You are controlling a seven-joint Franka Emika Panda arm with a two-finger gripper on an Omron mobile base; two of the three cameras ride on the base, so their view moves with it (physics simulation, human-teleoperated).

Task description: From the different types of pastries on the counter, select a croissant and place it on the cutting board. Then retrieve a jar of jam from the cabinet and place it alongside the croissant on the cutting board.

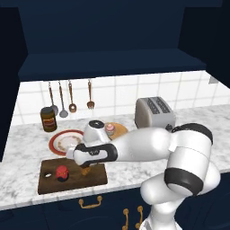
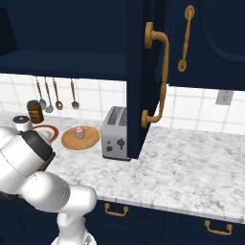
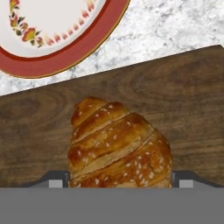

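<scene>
Croissant point(image 3: 119, 144) on cutting board point(image 3: 183, 113), between parted fingers point(image 3: 55, 180) — grip unclear, tips cut off.

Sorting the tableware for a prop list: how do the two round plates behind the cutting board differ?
The red-rimmed plate is white with a floral border; the wooden plate is plain tan. The red-rimmed plate is bare, while the wooden plate carries a pink cupcake. The red-rimmed plate sits further left. Both rest flat on the marble counter.

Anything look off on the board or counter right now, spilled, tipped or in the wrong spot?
One thing stands out. The croissant lies on the cutting board between the gripper's fingertips, the jar of jam lies on its side beside it, and the red-rimmed plate is bare.
</scene>
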